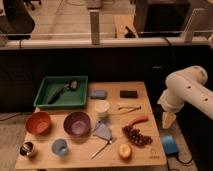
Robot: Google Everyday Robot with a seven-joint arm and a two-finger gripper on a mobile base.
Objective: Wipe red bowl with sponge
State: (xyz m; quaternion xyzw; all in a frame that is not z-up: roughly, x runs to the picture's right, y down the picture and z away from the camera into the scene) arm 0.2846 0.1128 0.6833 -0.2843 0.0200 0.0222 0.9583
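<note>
The red bowl stands upright at the left of the wooden table. A blue sponge lies at the back middle of the table, just right of the green tray. A black sponge-like block lies further right. My gripper hangs pointing down off the table's right edge, far from the bowl and both sponges, with nothing seen in it. The white arm reaches in from the right.
A green tray with utensils sits back left. A purple bowl, white cup, blue cup, dark can, grey cloth, grapes, peach and carrot crowd the table.
</note>
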